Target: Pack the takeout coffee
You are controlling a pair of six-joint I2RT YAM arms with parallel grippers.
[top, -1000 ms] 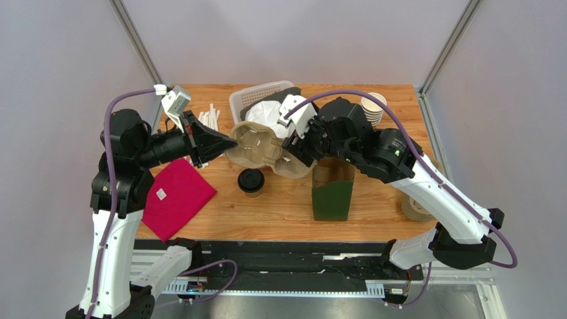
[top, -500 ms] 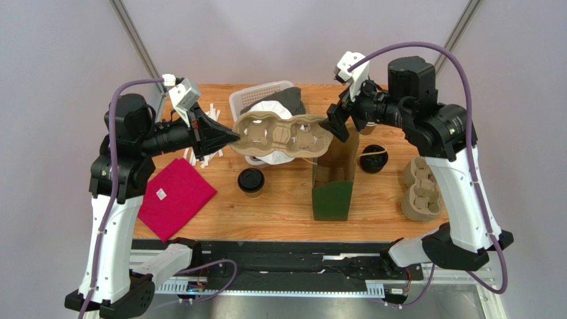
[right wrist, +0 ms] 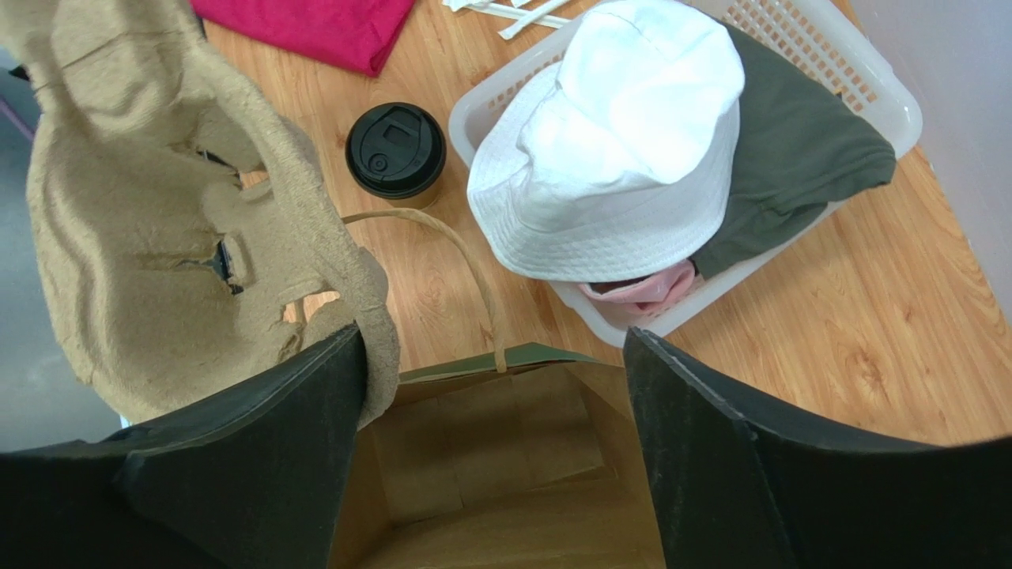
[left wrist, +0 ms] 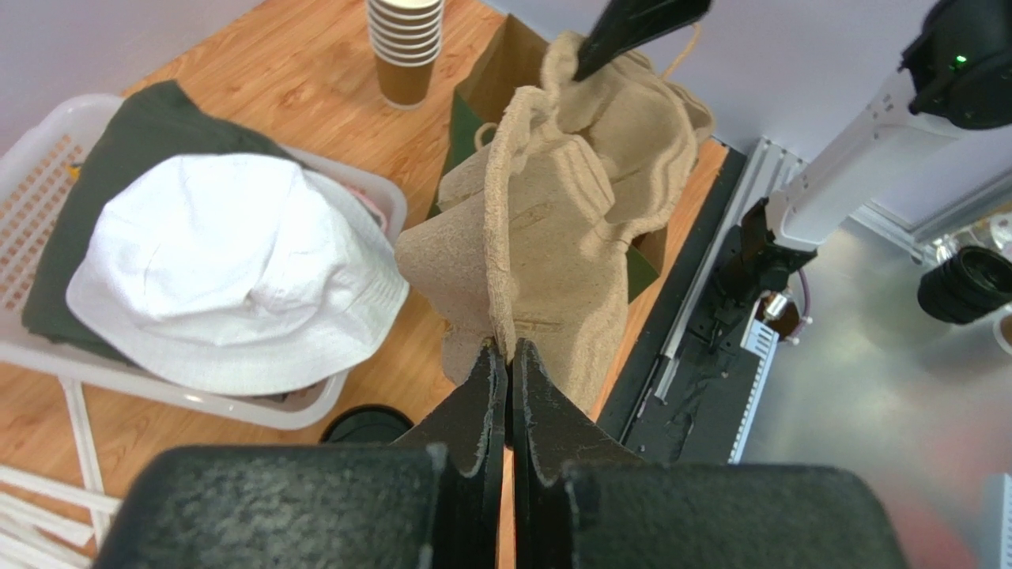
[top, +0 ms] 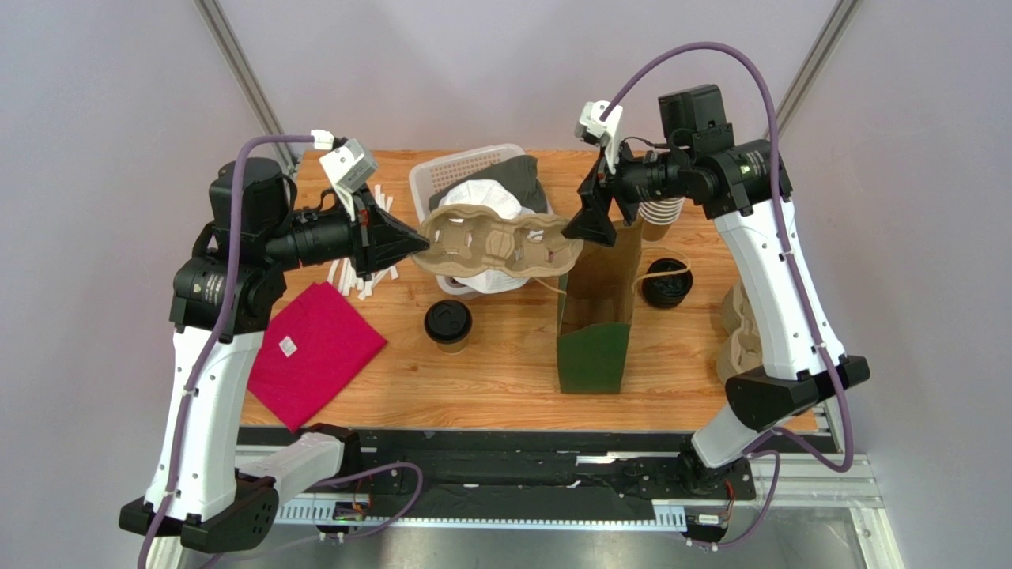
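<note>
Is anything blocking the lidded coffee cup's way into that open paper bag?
Nothing stands on the table between the coffee cup and the paper bag. Overhead, the pulp cup carrier, pinched by the left gripper, reaches over the bag's open top.

**A robot test cell stocked with café goods**

This was a lab cell, not a café. Blank pale walls [top: 107,107] and slim metal posts [top: 246,77] boxed in one wooden bench [top: 499,391]. Two white-and-black robot arms, the left arm [top: 196,391] and the right arm [top: 780,296], rose from its near edge beside a black rail [top: 511,456], trailing purple cables [top: 701,49]. The goods were a mixed lot: a lidded coffee cup [top: 448,320], a pulp cup carrier [top: 499,243], a paper bag [top: 594,356], stacked cups [top: 665,204], and a basket [top: 430,184] holding a white hat [top: 485,196].
</note>
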